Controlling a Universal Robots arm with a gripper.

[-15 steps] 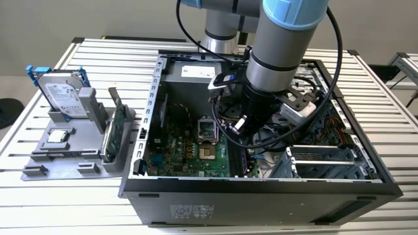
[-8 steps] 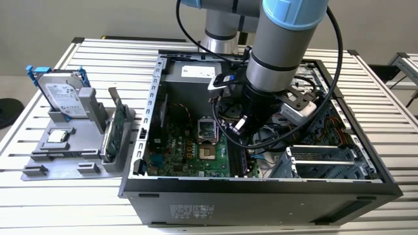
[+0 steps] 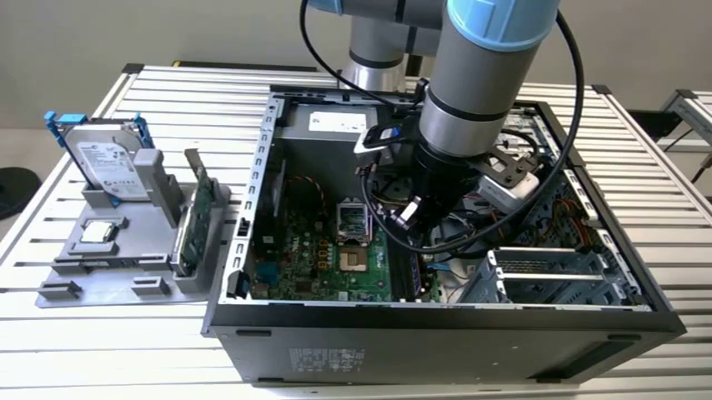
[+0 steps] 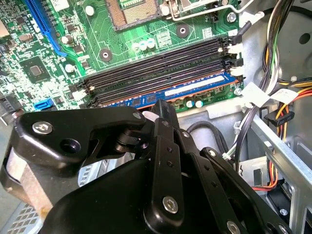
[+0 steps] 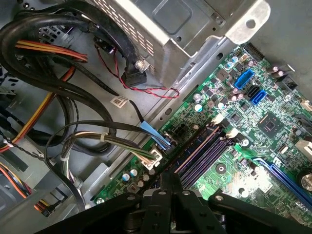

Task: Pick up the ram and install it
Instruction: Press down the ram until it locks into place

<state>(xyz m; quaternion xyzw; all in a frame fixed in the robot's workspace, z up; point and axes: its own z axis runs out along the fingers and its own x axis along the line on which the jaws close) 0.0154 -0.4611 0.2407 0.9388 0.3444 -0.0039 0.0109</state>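
The ram [image 4: 195,90], a dark blue stick with a pale label strip, stands in the outermost memory slot of the green motherboard [image 4: 48,58]. Its far end sits by a white latch [image 4: 236,71]. My gripper [image 4: 163,103] reaches down to the middle of the stick with its black fingers drawn close together on it. In the first wrist view the gripper [image 5: 170,176] shows the same narrow gap, in line with the slots. The exterior view has the arm [image 3: 468,108] lowered into the open computer case [image 3: 445,333], and its wrist hides part of the ram.
Three empty black memory slots [image 4: 161,63] lie beside the ram. Cable bundles [image 5: 73,87] and a metal drive cage [image 5: 165,29] crowd the case nearby. Outside, a grey holder [image 3: 112,250] carries a silver hard drive [image 3: 106,162] and an upright green card [image 3: 195,225].
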